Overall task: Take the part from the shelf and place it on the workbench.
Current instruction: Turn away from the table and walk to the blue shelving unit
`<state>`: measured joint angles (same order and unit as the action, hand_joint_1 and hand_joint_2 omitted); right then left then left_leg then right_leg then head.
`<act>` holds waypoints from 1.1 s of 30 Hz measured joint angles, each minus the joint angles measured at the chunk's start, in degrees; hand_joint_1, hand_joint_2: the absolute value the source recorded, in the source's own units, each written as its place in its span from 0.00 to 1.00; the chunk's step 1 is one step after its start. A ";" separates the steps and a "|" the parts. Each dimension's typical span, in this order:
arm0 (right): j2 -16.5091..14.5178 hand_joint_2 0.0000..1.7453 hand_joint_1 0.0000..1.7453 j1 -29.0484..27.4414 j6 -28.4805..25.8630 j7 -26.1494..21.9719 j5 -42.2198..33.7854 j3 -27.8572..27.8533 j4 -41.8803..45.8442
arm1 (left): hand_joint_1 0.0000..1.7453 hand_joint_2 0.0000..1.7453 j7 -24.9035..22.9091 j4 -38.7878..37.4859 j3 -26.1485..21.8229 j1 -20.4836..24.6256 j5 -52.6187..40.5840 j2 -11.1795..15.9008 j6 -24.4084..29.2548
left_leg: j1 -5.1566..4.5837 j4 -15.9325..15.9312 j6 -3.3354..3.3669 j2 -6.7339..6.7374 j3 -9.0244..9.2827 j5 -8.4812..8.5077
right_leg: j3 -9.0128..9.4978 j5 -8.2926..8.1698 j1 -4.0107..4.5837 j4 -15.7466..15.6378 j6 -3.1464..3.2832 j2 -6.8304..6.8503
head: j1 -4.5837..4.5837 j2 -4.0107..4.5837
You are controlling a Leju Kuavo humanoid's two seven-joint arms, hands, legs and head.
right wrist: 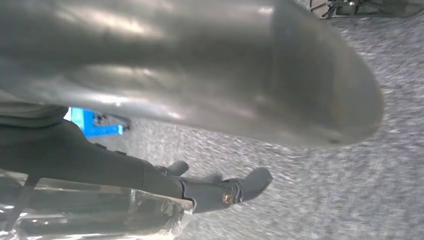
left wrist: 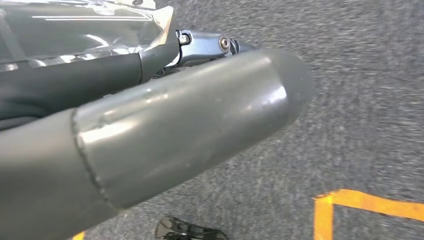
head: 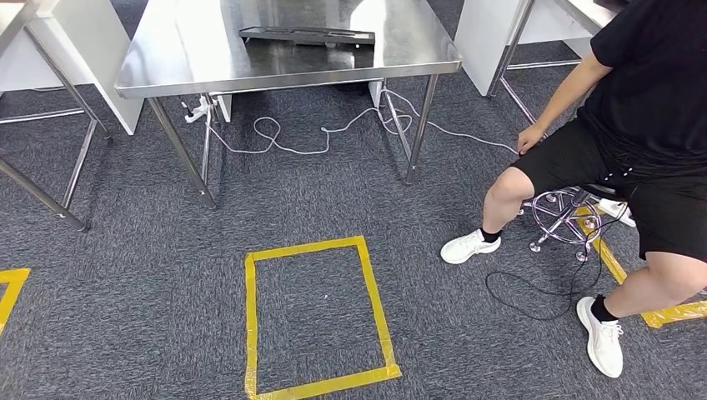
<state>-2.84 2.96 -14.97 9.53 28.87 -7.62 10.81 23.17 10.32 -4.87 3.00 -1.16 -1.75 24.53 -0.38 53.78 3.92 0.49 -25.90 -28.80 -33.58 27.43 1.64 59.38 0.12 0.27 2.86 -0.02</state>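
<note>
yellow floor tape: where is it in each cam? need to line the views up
Head view: yellow tape forms a rectangle on the floor, lower centre, in front of the steel table.
Left wrist view: a corner of yellow tape at the lower right of the picture; I cannot tell whether it belongs to that rectangle.
Right wrist view: not in it.
Shared landmark: the grey carpet.

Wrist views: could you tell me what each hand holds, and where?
Neither the left hand nor the right hand holds anything; the clear plastic-wrapped part in each view is part of the robot itself.
</note>
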 joint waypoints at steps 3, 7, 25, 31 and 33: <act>0.21 0.00 0.00 -0.11 0.00 0.00 0.03 -0.01 -0.03 | 0.00 0.00 -0.10 0.00 -0.02 -0.15 -0.01 -0.23 -0.01 | 0.07 0.19 -0.06 0.11 -1.46 0.98 | -4.15 4.84 -1.21 10.39 -0.52 -0.18 | 0.17 0.00; 0.37 0.00 0.00 -0.12 0.00 0.00 0.38 -0.01 -0.04 | 0.00 0.00 -0.47 0.01 -0.04 -0.11 -0.15 -0.40 0.03 | 0.60 1.29 -0.88 0.35 -3.02 1.57 | 0.93 2.77 -2.83 4.21 -3.22 0.03 | 0.17 0.00; 0.15 0.00 0.00 -0.11 -0.04 0.00 0.94 -0.01 -0.10 | 0.00 0.00 -1.60 0.01 0.09 -0.11 -0.85 -0.50 0.30 | 1.11 5.17 -2.25 -4.06 -3.95 0.20 | 3.29 -0.77 -2.09 -3.10 -0.07 -5.14 | 0.09 0.00; 0.20 0.00 0.00 -0.11 -0.04 0.09 1.18 0.00 -0.13 | 0.00 0.00 -2.04 0.02 0.09 0.03 -0.86 -0.83 0.60 | 1.05 1.38 -1.08 -1.85 -3.09 1.60 | 0.04 0.15 -1.78 -0.30 -1.42 -4.31 | 0.27 0.00; 0.22 0.00 0.00 0.02 -0.04 0.16 1.40 0.01 -0.13 | 0.00 0.00 -2.08 0.02 0.09 -0.13 -0.96 -0.90 0.62 | 0.92 1.14 -0.86 -0.19 -3.31 1.85 | -3.43 3.81 -1.89 6.70 -1.19 -1.71 | 0.45 0.00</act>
<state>-2.62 2.98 -15.02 9.69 30.27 -7.61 10.69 21.10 10.34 -4.79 2.87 -2.12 -2.66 25.15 0.54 54.91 3.06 0.30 -29.21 -26.96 -37.01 31.24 -0.25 66.08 -1.07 -1.45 3.31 -0.02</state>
